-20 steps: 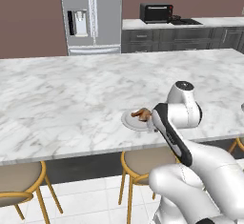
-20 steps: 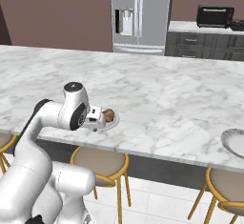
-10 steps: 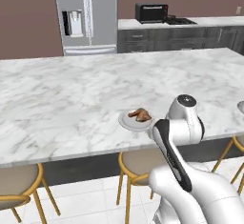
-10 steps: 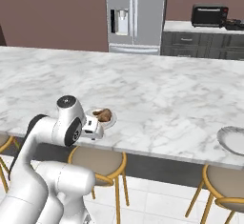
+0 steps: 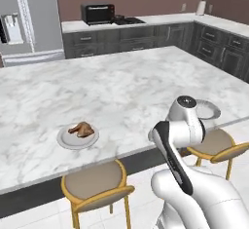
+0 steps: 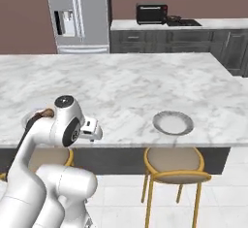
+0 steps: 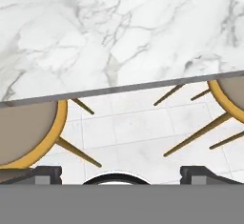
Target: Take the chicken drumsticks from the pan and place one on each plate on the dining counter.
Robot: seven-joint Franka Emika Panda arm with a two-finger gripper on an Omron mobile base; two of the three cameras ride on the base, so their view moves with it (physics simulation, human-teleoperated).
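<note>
**Me:** While I look from the left base view, I see the arm folded tight over the near edge of the dining counter [image 5: 121, 84], its elbow joint at about 4 o'clock in the picture and the forearm bent back down toward the base.

**Colleague:** And the gripper [image 7: 121, 173]?

**Me:** From the hand view its 2 dark finger tips [image 7: 45, 173] stand wide apart at 6 o'clock with nothing between them. They point down past the counter's edge at the white floor tiles [image 7: 138, 127], with a yellow-framed stool [image 7: 28, 127] at 8 o'clock and another stool at 3 o'clock.

**Colleague:** Where is the food?

**Me:** 1 chicken drumstick [image 5: 81, 129] lies on a white plate [image 5: 65, 140] near the counter's front edge, at 9 o'clock of the arm and well apart from it. A second plate [image 6: 173, 122] sits bare in the right base view, at 3 o'clock of the arm, also near the front edge. At 12 o'clock, far back on the rear worktop, I see a black toaster oven [image 5: 97, 13].
</note>
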